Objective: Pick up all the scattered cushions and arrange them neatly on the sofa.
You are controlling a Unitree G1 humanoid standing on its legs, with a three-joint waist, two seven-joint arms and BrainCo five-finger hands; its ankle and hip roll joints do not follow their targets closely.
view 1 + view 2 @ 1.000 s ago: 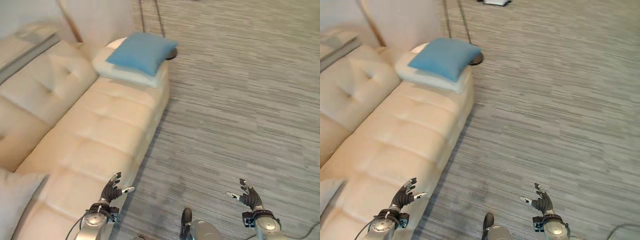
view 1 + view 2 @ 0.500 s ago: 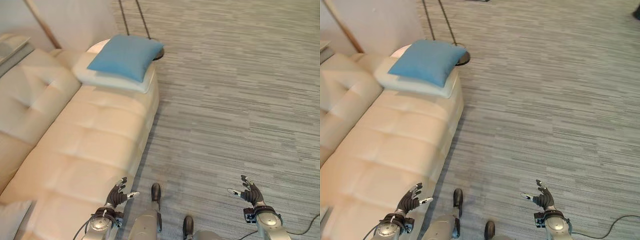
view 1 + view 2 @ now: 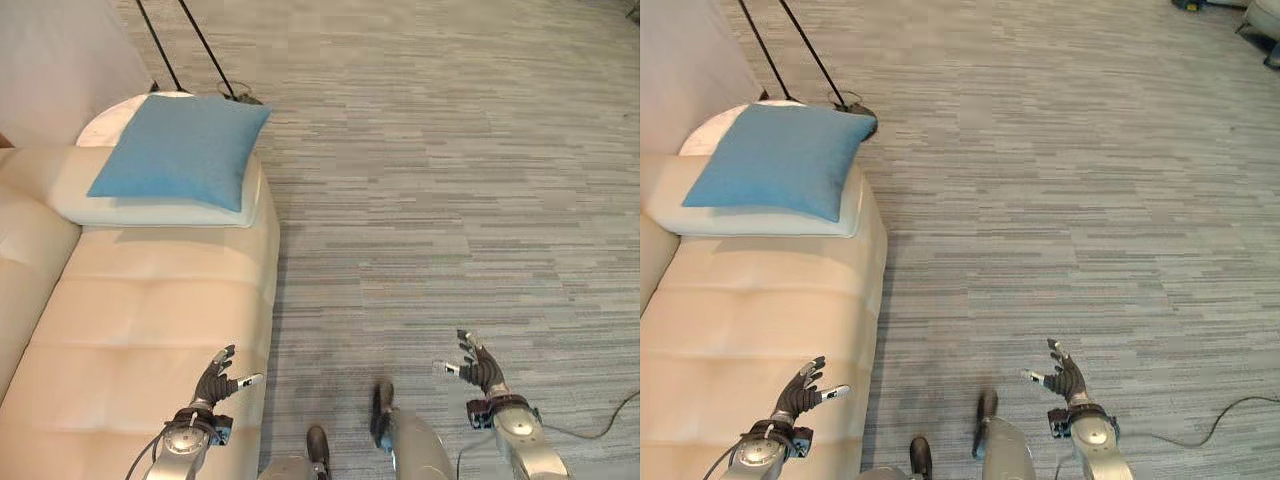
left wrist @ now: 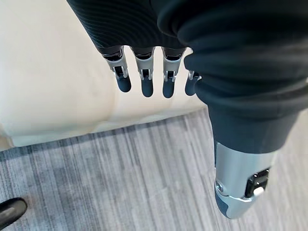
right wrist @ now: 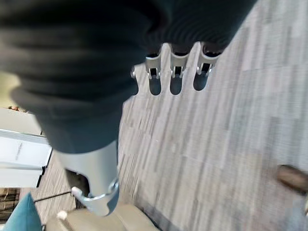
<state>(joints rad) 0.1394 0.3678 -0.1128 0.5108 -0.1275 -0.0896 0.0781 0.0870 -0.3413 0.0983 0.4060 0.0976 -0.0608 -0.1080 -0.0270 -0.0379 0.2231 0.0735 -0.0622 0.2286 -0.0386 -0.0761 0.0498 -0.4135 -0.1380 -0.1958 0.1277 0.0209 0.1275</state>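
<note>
A blue cushion (image 3: 182,148) lies on top of a white cushion (image 3: 150,207) at the far end of the cream sofa (image 3: 140,330). Low in the left eye view, my left hand (image 3: 212,383) hovers open over the sofa's front edge, holding nothing. Out over the grey floor my right hand (image 3: 478,369) is open and empty as well. In the left wrist view straight fingers (image 4: 144,81) hang above the sofa edge. A teal cushion corner (image 5: 18,215) shows in the right wrist view.
A floor lamp's two dark poles (image 3: 180,45) and round base (image 3: 241,98) stand just behind the sofa's end. A round white side table (image 3: 120,112) peeks out behind the cushions. Grey striped carpet (image 3: 450,180) stretches to the right.
The camera has swung: the sofa and stacked cushions have shifted left in the picture and more carpet shows on the right. Both hands remain open and empty.
</note>
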